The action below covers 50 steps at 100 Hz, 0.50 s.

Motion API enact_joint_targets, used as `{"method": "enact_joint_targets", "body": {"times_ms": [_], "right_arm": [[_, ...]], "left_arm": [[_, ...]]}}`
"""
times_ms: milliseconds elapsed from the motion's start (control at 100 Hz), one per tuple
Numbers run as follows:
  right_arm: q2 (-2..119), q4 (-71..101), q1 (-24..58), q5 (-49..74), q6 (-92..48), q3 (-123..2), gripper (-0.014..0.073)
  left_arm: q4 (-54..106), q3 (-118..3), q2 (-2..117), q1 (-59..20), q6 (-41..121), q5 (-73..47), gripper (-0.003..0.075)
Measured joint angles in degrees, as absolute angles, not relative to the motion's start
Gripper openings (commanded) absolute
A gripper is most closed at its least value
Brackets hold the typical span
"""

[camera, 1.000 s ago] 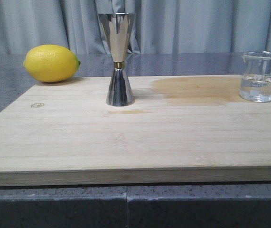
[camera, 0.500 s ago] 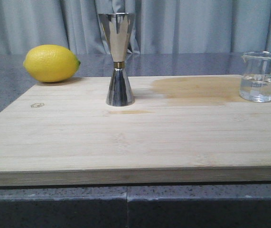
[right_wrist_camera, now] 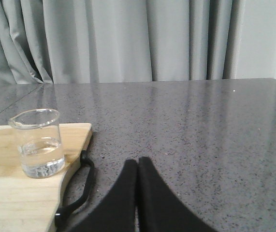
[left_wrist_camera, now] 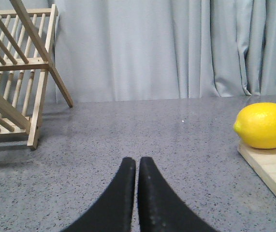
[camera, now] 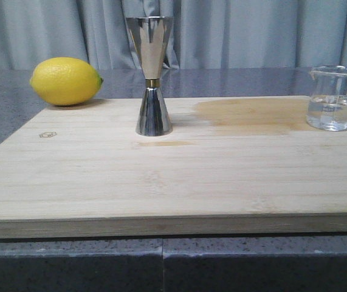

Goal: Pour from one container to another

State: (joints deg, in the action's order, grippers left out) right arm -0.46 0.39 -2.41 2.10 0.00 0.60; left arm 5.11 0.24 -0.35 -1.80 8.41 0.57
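A small clear glass beaker [camera: 333,98] with clear liquid in its lower part stands upright at the right edge of the wooden board [camera: 161,176]; it also shows in the right wrist view as the beaker [right_wrist_camera: 37,143]. The steel hourglass jigger [camera: 151,74] with a gold waist band stands upright at the board's back middle. Neither gripper shows in the front view. My left gripper [left_wrist_camera: 137,164] is shut and empty over the grey counter, left of the board. Shut and empty too, my right gripper [right_wrist_camera: 138,165] hangs over the counter to the right of the beaker.
A yellow lemon [camera: 65,81] lies at the board's back left corner, seen too as the lemon [left_wrist_camera: 265,125]. A wooden dish rack [left_wrist_camera: 13,77] stands on the counter further left. A black loop handle [right_wrist_camera: 78,186] hangs off the board's right end. A darker wet patch [camera: 252,114] marks the board.
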Motion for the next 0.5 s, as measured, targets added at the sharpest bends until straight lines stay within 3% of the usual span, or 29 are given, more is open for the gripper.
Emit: {"method": "enact_joint_targets", "body": {"times_ms": [250,500], "right_arm": [[-0.46,0.43,-2.41,1.98,0.0,0.6,-0.0071],[-0.46,4.44,-2.41,1.45,0.39,0.49,-0.0072]], "left_arm": [[5.95,0.24,-0.35,-1.8,8.3,0.65,-0.0019],[17.75,0.24,-0.35,-1.8,6.03,2.07,-0.0019]]}}
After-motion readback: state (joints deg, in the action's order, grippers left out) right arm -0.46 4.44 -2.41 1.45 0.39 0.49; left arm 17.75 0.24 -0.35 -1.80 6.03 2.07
